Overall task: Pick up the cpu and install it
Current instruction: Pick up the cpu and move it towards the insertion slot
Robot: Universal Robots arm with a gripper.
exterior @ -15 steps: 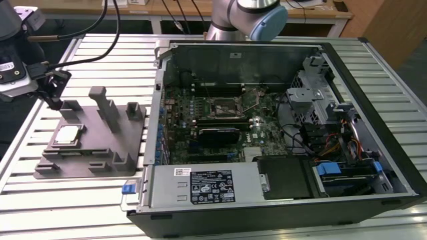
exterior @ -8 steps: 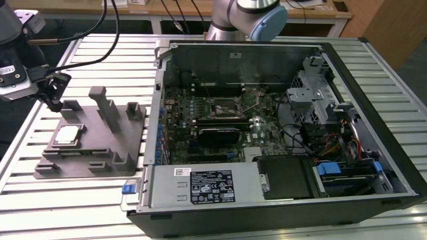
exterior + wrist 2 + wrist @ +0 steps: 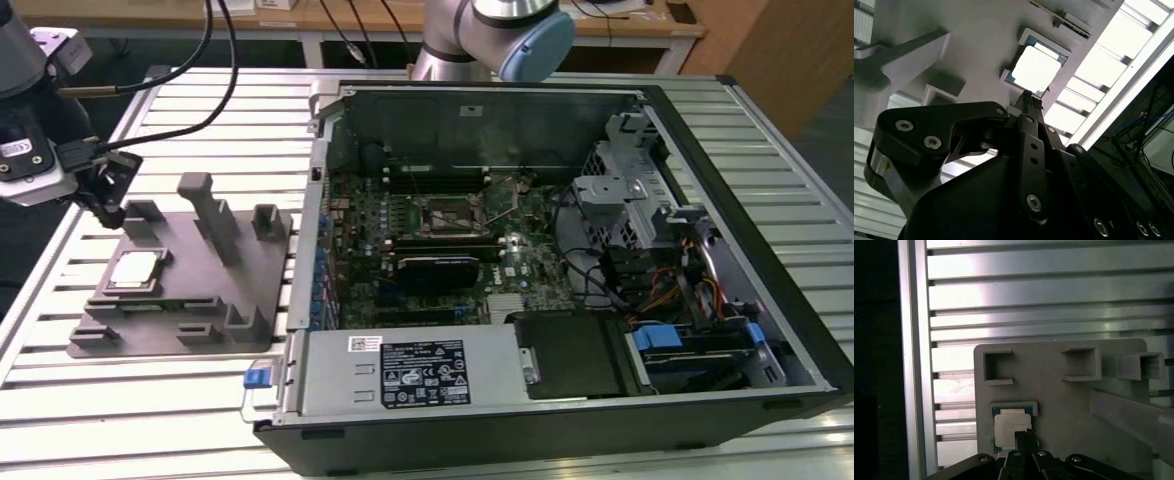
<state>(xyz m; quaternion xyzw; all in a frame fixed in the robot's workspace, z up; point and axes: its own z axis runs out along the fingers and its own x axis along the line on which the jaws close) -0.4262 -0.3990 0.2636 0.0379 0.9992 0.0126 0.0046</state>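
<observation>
The gripper (image 3: pixel 1023 433) hangs close over the cpu (image 3: pixel 1005 426).

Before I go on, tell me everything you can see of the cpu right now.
The cpu is a small flat square chip with a shiny silver-white metal top and a thin darker rim. It lies flat, top up, in a shallow framed pocket of the grey tray, toward the exterior view's left side of that tray. It looks whole and squarely seated. The gripper hangs close above its far edge and looks apart from it; only the tray seems to touch it.
</observation>
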